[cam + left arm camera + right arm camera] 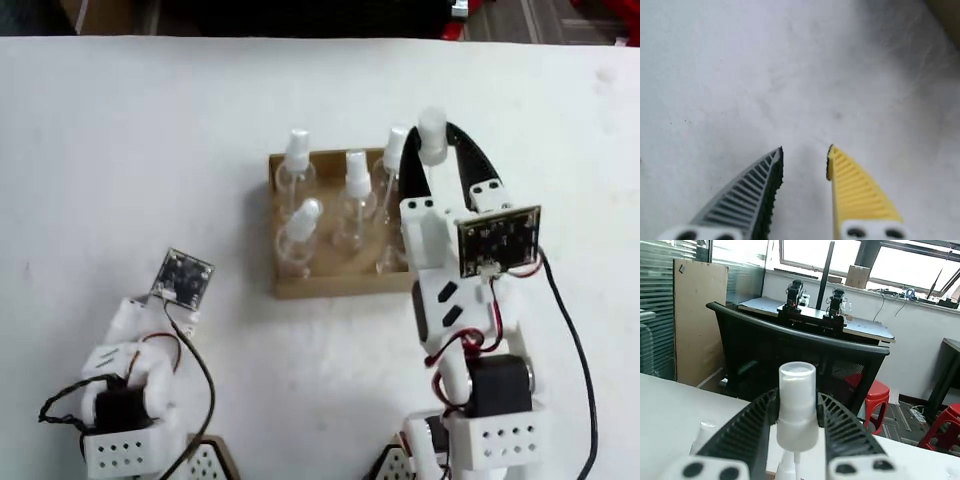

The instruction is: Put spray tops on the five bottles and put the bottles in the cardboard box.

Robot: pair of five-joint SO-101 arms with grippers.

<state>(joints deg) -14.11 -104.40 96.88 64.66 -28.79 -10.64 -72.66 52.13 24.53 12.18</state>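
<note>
Right end effector (432,138) is clamped on one spray top (797,385), just above a corner of the cardboard box (300,288). Below it sit four capped bottles (297,180), maybe a fifth hidden by its arm (450,290). Left end effector (805,155) sits part-open over the worktop (740,75).

The white table top (790,75) is seen as a matt, faintly scuffed surface. A dull, papery finish is shown by the brown cardboard box (330,286). The clear plastic bottles (296,250) are glossy and see-through. The white plastic spray top (797,412) is smooth, with a soft sheen. Ribbed matt plastic is used for the yellow finger (855,192) and dark grey finger (750,195) of the left gripper (805,148), and for the black fingers (747,427) of the right gripper (797,397).
</note>
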